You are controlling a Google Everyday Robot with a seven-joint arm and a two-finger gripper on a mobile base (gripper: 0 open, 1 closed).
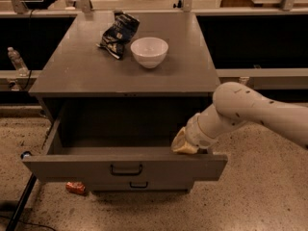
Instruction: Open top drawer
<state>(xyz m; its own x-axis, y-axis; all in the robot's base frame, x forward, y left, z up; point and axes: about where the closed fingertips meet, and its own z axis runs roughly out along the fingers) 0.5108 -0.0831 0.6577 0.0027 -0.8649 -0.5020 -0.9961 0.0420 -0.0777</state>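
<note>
Camera view is showing the top drawer (pixel 72 167) standing well out from under the desk (pixel 86 76), its long front running left to right. End effector (pixel 185 145) is sitting at that front's upper edge, right of the black handle (pixel 126 170); whether it is gripping anything, I cannot tell. Any further pull is pointing toward the camera.

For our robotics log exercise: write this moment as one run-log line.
top drawer: pulled out | claw: at drawer's right front edge | cabinet top: white bowl, snack bag
</note>
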